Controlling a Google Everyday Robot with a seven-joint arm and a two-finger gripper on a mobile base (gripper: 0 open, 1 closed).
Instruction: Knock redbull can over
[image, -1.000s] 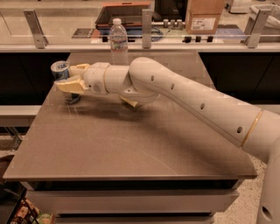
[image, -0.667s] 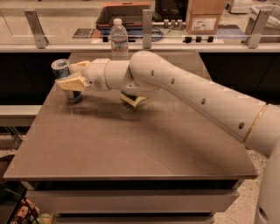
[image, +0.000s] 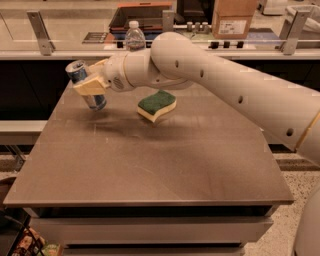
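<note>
Brown worktop (image: 160, 165) below a cluttered counter. At ten o'clock the redbull can (image: 77, 72) leans tilted, with the gripper (image: 86, 88) at its middle; it is clamped. Likely light, stiff and slick, so push high on its side.

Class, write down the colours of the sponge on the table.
The sponge has a green top and a pale yellow base, seen in the camera view. The gripper is against the tilted can.

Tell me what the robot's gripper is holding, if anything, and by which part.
The can, by its middle. The gripper is at the middle of the slim blue and silver metal can, which is tilted; it is gripped, not merely pushed.
</note>
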